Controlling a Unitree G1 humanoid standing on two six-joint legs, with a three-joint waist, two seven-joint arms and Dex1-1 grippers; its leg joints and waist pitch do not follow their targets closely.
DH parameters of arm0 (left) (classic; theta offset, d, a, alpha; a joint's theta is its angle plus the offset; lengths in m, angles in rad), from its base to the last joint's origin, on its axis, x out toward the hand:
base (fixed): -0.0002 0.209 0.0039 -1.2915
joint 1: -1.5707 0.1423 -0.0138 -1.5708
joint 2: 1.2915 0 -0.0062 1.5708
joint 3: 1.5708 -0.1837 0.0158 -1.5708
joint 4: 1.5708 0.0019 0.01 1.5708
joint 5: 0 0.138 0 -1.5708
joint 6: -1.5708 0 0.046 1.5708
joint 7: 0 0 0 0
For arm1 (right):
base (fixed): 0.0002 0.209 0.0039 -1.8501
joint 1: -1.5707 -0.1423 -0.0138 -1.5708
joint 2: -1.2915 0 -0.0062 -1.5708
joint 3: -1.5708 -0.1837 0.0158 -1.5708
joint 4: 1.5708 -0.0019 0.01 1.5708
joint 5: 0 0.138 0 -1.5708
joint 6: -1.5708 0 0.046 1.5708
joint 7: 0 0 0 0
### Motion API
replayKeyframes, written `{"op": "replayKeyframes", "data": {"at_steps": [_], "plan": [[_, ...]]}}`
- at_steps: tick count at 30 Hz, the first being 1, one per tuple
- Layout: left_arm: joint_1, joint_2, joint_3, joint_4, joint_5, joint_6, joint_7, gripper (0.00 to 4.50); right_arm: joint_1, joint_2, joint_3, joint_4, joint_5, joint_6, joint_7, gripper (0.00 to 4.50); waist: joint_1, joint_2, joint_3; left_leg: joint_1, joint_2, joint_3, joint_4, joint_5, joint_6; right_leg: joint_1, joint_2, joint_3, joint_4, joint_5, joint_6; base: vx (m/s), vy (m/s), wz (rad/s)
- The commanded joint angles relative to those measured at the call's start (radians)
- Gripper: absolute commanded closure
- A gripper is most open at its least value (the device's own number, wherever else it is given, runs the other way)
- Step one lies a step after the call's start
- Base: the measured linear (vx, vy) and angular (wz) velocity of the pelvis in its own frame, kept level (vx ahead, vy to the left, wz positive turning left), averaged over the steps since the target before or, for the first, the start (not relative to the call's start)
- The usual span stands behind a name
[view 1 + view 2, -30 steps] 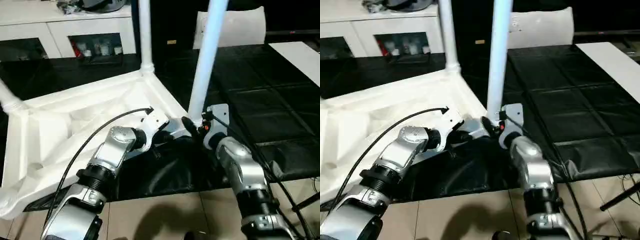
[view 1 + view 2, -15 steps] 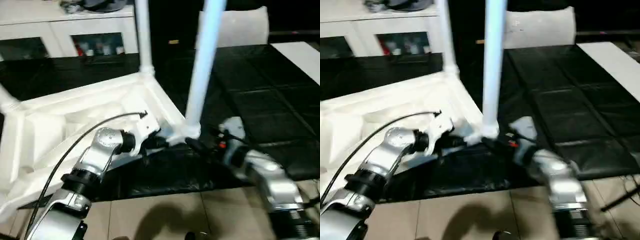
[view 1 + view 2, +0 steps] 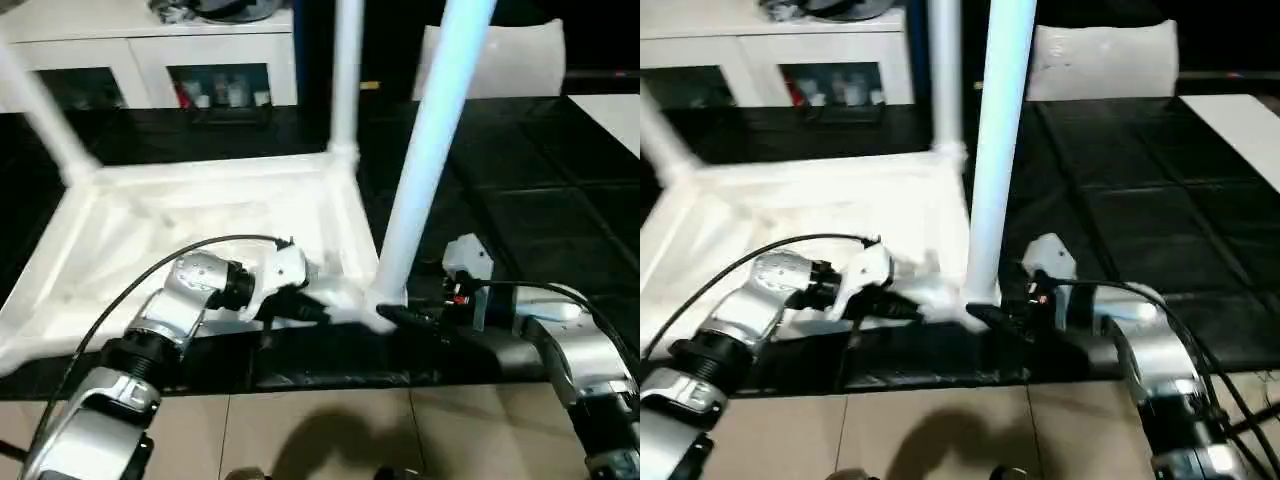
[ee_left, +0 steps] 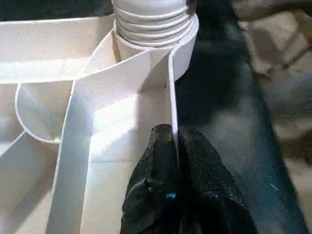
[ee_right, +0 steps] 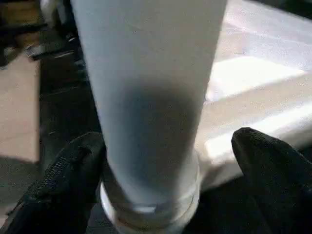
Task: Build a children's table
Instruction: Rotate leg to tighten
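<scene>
1. Behind my work stands a white cabinet with glass doors (image 3: 150, 75), and a black padded counter (image 3: 520, 200) carries the white plastic children's table (image 3: 200, 210), which lies upside down with its tapered white tube legs pointing up.
2. My left wrist view shows what the head views do not: the nearest leg's ribbed base (image 4: 153, 22) seated in the round corner socket, and my left pincer (image 4: 173, 146) clamped shut on the thin white rim just below it.
3. My right wrist view shows my right pincer (image 5: 165, 170) spread wide, one black finger (image 5: 73, 165) on each side of the near white leg (image 5: 146, 97) without pinching it.
4. Compared with a second ago, my right pincer has let go of that leg, and the upturned table lies squarer to me.
</scene>
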Motion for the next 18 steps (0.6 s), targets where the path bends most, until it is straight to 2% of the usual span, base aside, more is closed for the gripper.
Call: {"op": "replayKeyframes", "data": {"at_steps": [1, 3, 5, 6, 8, 15, 16, 18], "plan": [[-0.044, -0.006, -0.027, -0.014, -0.001, -0.046, -0.059, 4.5, -0.016, -0.01, 0.016, 0.013, -0.011, -0.021, 0.022, 0.07, -0.002, -0.021, -0.079, -0.007, 0.0, 0.022, -0.062, -0.099, 0.115, 0.073, -0.047, 0.051, -0.069, -0.378, -0.092, 0.0, 0.0, 0.0], [-0.055, -0.004, -0.04, -0.001, 0.006, -0.07, -0.075, 4.5, -0.026, -0.01, 0.033, 0.029, -0.008, -0.029, 0.05, 0.07, 0.002, -0.026, -0.079, -0.008, 0.0, 0.021, -0.062, -0.103, 0.111, 0.074, -0.049, 0.051, -0.068, -0.389, -0.087, 0.0, 0.0, 0.0], [-0.061, -0.003, -0.046, 0.008, 0.007, -0.081, -0.084, 4.5, -0.031, -0.011, 0.044, 0.037, -0.008, -0.035, 0.066, 0.07, 0.005, -0.023, -0.078, -0.006, 0.001, 0.022, -0.063, -0.108, 0.107, 0.072, -0.049, 0.051, -0.071, -0.401, -0.083, 0.0, 0.0, 0.0], [-0.064, -0.004, -0.048, 0.011, 0.008, -0.085, -0.086, 4.5, -0.033, -0.011, 0.047, 0.039, -0.008, -0.037, 0.071, 0.35, 0.007, -0.027, -0.078, -0.007, 0.0, 0.022, -0.063, -0.112, 0.103, 0.073, -0.048, 0.05, -0.071, -0.405, -0.08, 0.0, 0.0, 0.0], [-0.083, -0.01, -0.053, 0.035, 0.013, -0.106, -0.095, 4.5, -0.042, -0.007, 0.056, 0.05, -0.013, -0.042, 0.089, 0.35, 0.008, -0.028, -0.078, -0.007, 0.0, 0.022, -0.063, -0.109, 0.102, 0.073, -0.048, 0.05, -0.071, -0.405, -0.076, 0.0, 0.0, 0.0], [-0.1, -0.016, -0.059, 0.062, 0.01, -0.131, -0.117, 4.5, -0.053, -0.003, 0.068, 0.072, -0.002, -0.043, 0.114, 1.07, 0.011, -0.029, -0.08, -0.009, 0.0, 0.021, -0.061, -0.103, 0.101, 0.075, -0.048, 0.05, -0.067, -0.391, -0.08, 0.0, 0.0, 0.0], [-0.104, -0.016, -0.06, 0.073, 0.009, -0.14, -0.122, 4.5, -0.058, 0.01, 0.056, 0.076, 0.021, -0.029, 0.115, 1.17, 0.011, -0.025, -0.08, -0.009, 0.0, 0.021, -0.062, -0.102, 0.101, 0.075, -0.048, 0.05, -0.067, -0.389, -0.082, 0.0, 0.0, 0.0], [-0.107, -0.017, -0.059, 0.083, 0.008, -0.149, -0.124, 4.5, -0.062, 0.017, 0.049, 0.078, 0.035, -0.013, 0.118, 1.34, 0.011, -0.027, -0.08, -0.009, 0.0, 0.021, -0.061, -0.107, 0.1, 0.075, -0.047, 0.049, -0.069, -0.391, -0.082, 0.0, 0.0, 0.0]]}}
